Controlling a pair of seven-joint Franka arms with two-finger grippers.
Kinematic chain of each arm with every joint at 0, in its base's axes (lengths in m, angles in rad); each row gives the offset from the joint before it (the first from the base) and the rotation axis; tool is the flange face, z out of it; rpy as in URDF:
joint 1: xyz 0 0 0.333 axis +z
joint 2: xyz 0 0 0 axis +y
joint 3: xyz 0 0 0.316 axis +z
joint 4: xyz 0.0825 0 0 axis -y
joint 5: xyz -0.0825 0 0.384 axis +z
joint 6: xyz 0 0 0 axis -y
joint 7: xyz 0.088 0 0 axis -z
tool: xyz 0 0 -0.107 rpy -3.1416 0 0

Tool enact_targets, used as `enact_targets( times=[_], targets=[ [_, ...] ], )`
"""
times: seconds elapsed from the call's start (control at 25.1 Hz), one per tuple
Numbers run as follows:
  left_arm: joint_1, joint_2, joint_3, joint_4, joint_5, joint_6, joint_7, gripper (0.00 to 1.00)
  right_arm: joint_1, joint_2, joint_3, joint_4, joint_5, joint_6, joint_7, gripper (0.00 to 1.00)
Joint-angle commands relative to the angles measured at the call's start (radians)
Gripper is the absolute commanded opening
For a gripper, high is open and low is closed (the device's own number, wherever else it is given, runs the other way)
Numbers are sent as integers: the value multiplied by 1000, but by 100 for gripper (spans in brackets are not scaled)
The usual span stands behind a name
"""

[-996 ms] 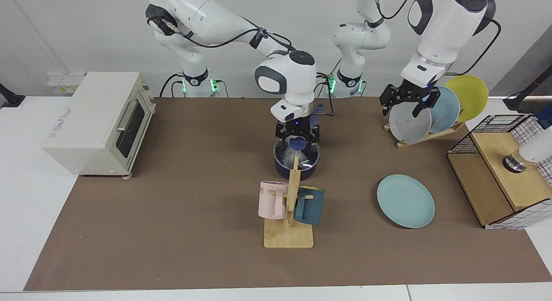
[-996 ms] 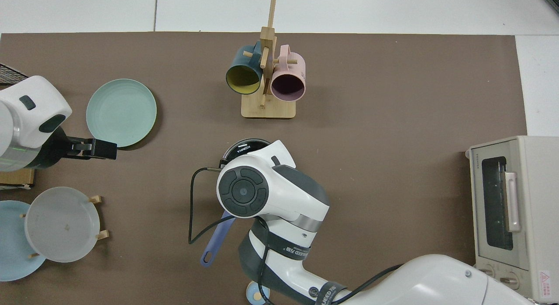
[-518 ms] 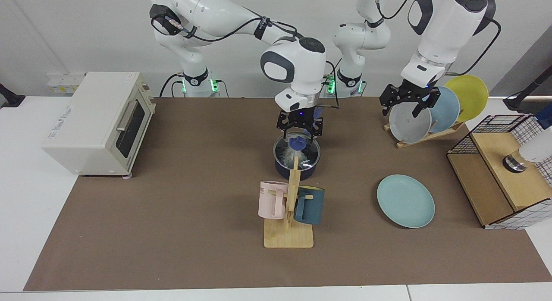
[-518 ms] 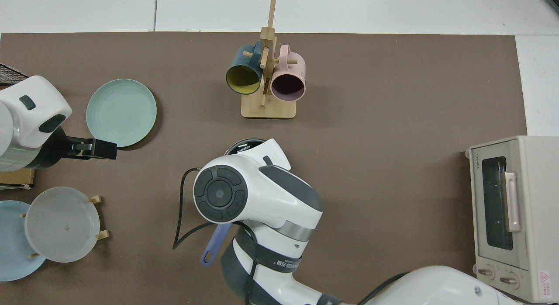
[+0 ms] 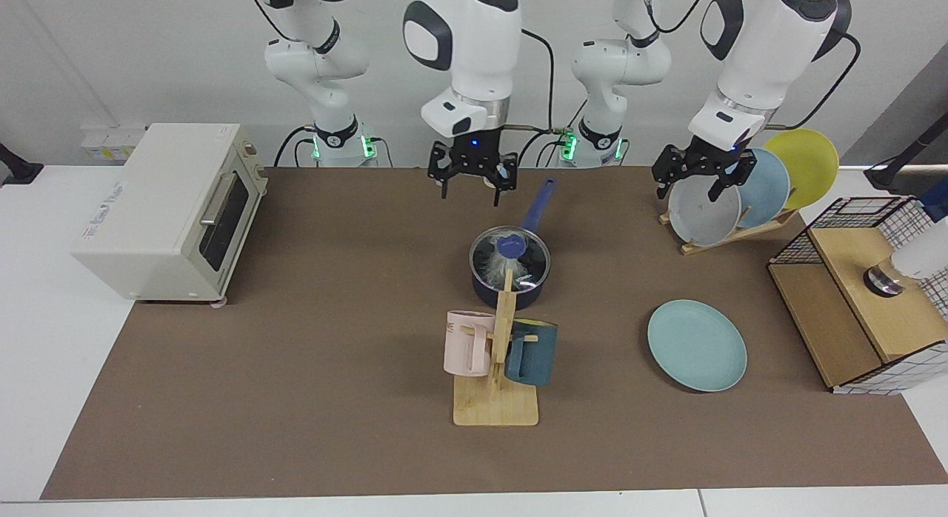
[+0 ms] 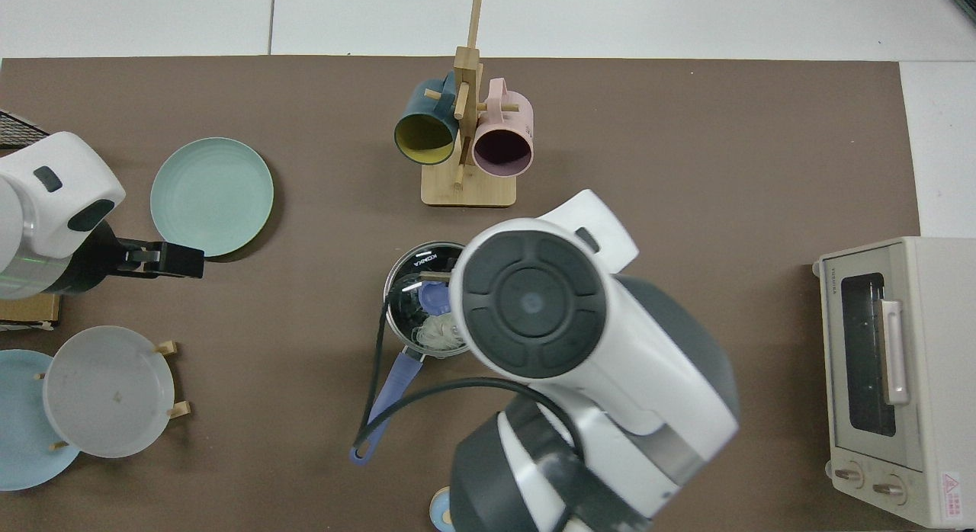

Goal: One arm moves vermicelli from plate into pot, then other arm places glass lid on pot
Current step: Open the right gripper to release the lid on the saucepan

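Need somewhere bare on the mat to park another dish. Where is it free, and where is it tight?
Free: the wide mat stretch between the toaster oven and the mug rack, and the near strip in front of that rack. Tight: between the lidded pot and the rack, and around the teal plate, dish rack and wire basket.

Plain white wall [image 5: 148, 50] behind everything, pretty evenly lit. The surface [image 5: 44, 295] is white with a big brown mat [image 5: 296, 398] covering most of it, and a seam line shows in the white part from the top view. There's a white wall socket strip [image 5: 104, 139] low on the wall, behind the toaster oven [image 5: 170, 213].
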Motion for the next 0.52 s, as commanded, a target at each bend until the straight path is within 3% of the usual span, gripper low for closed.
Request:
enact_targets(
  times=[0.0,0.08,0.28,0.48],
  targets=[
    [-4,-11,6,2,-11,-13,15,100,-10,-158,-110,-112,69,-40,-126,100],
    [-4,-11,6,2,-11,-13,15,100,-5,-187,-167,-117,77,-74,-174,100],
    [-4,-11,6,2,-11,-13,15,100,-2,-247,-307,-135,176,-111,-306,100],
    [-4,-11,6,2,-11,-13,15,100,-17,-252,-365,-148,181,-132,-412,100]
  ],
)
